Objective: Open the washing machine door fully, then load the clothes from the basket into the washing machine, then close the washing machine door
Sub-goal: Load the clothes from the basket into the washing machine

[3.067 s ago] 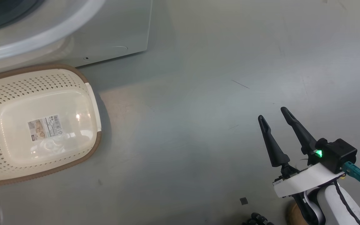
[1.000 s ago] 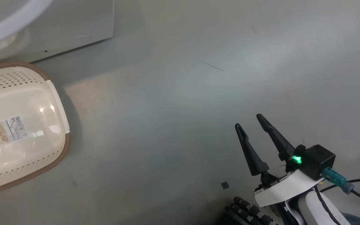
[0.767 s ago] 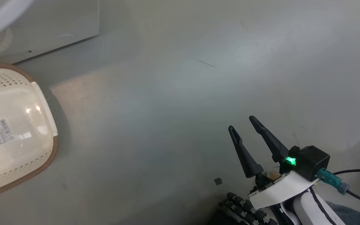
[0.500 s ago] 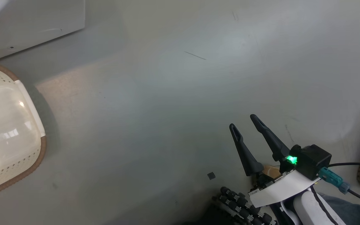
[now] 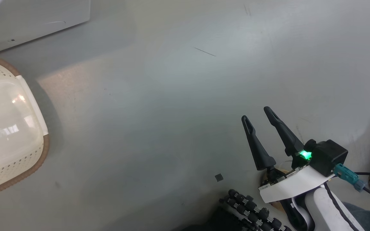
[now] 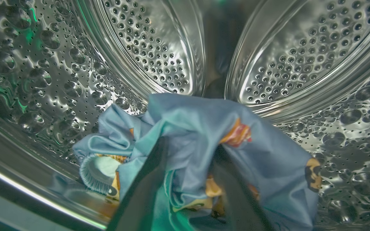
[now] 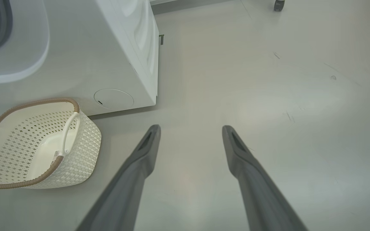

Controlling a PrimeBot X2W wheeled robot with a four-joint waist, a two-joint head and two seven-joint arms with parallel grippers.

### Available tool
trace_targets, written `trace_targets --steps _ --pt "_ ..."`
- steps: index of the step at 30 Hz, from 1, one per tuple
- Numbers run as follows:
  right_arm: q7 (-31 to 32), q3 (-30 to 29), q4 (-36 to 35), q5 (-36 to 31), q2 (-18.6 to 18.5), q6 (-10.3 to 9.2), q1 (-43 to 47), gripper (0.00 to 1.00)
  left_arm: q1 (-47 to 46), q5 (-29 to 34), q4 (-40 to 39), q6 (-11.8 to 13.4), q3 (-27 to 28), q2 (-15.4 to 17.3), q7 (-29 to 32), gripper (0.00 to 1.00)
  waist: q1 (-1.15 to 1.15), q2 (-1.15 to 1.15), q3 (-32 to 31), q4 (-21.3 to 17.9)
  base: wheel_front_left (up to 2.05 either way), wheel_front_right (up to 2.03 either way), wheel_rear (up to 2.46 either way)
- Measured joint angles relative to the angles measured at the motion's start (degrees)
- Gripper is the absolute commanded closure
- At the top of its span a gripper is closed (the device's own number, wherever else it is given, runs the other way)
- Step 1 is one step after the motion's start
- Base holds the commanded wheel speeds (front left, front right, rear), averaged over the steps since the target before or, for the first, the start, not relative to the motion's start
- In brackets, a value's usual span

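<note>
Left wrist view points to the main risk: the clothes (image 6: 188,118), bunched between the left gripper's (image 6: 189,146) parted fingers deep inside the washing machine (image 6: 146,48), could snag and drag back out on withdrawal. Whether it clamps them or has let go, I cannot tell. The right gripper (image 5: 256,114) hangs released above the floor, well apart from the empty basket (image 5: 45,147).

Bare lab-like room: white washing machine (image 7: 108,48) standing on plain grey floor (image 7: 268,112).
</note>
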Motion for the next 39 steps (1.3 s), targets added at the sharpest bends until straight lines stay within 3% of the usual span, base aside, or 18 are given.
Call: trace_targets --steps 17,27,39 --pt "0.0 -2.3 1.4 0.0 0.0 0.00 -1.9 0.00 0.5 0.4 3.2 0.0 0.6 -3.0 -2.7 0.00 0.00 0.00 -1.6 3.7 0.00 0.00 0.00" --pt "0.0 -3.9 2.5 -0.2 -1.0 0.00 -2.7 0.00 4.1 0.3 5.8 0.0 3.3 -6.3 -4.2 0.00 0.00 0.00 -5.1 7.4 0.00 0.00 0.00" --pt "0.0 -5.8 3.8 -0.3 -1.8 0.00 -2.7 0.00 8.5 -0.3 7.0 0.0 3.7 -12.5 -4.9 0.00 0.00 0.00 -9.9 12.0 0.00 0.00 0.00"
